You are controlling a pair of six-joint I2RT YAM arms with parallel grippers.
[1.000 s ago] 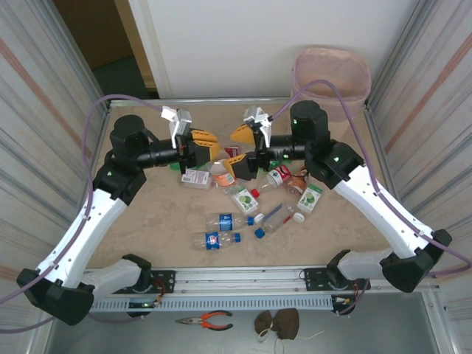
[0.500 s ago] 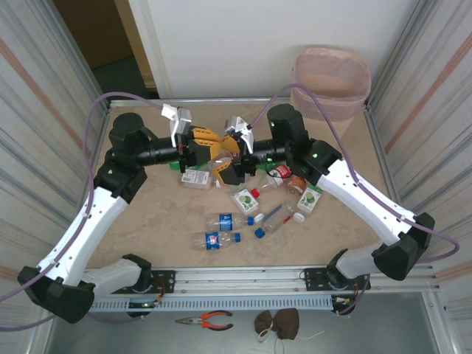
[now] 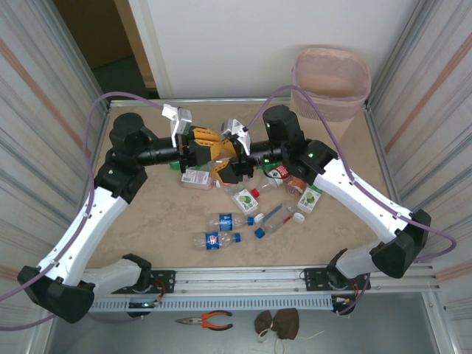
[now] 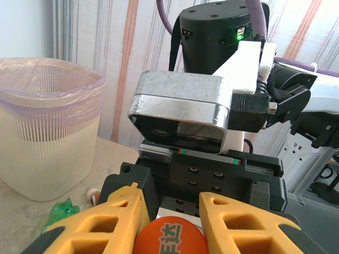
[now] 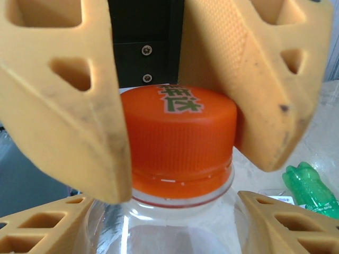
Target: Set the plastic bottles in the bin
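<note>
A clear plastic bottle [image 5: 180, 233] with an orange cap [image 4: 169, 238] hangs in the air between both grippers. My left gripper [image 4: 172, 194] is shut on the cap, its yellow fingers [image 5: 63, 106] pressing it from both sides. My right gripper [image 5: 164, 211] faces it, its fingertips against the bottle's clear shoulder on either side. In the top view the two grippers [image 3: 209, 144] [image 3: 227, 158] meet nose to nose above the back middle of the table. Several more bottles [image 3: 228, 220] lie on the table in front of them. The pink bin [image 3: 332, 77] stands at the back right.
Loose bottles spread from the middle to the right of the table [image 3: 147, 214], among them a green-labelled one [image 3: 310, 198] and a blue-labelled one [image 3: 217, 240]. Orange-handled pliers [image 3: 206, 320] and a brown lump [image 3: 279, 322] lie on the front ledge. Striped walls enclose both sides.
The right arm has swung left to meet the left gripper, and its jaws have narrowed around the bottle that the left gripper holds. The left arm has stayed still.
</note>
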